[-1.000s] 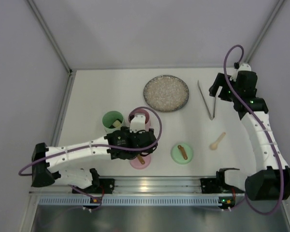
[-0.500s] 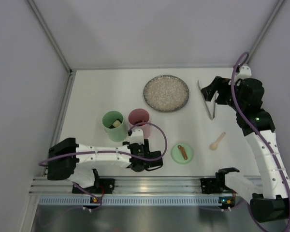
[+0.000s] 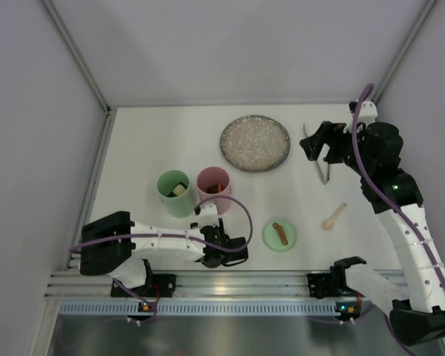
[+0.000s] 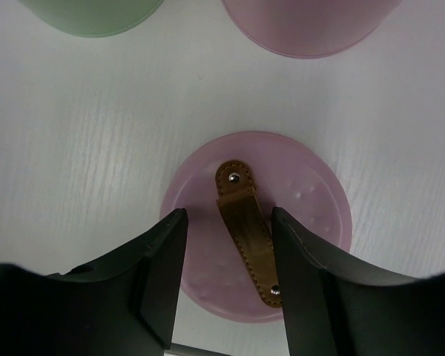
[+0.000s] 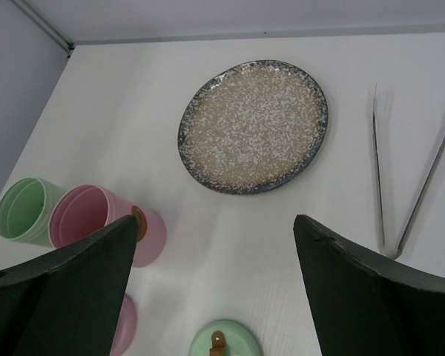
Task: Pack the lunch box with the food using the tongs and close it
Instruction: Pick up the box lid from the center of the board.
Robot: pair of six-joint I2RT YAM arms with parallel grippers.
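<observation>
Over the pink lid (image 4: pixel 311 215), left end effector (image 4: pixel 227 222) narrowed.

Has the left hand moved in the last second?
Yes. The left hand pulled back from the pink cup toward the near rail, now over the pink lid.

Two cups (image 3: pixel 174 194), two lids (image 3: pixel 279 236) — one plate (image 3: pixel 255 142), tongs (image 5: pixel 377 170), spoon (image 3: pixel 334 217)

We read no text, label, brand, number or sign in any of the three views. The pink lid (image 4: pixel 311 215) is plain, and its brown strap (image 4: pixel 245 226) carries only stitching and two metal rivets, with no lettering. The speckled plate (image 5: pixel 252 126) shows just its glaze pattern, and nothing is printed on it that we can make out.
</observation>
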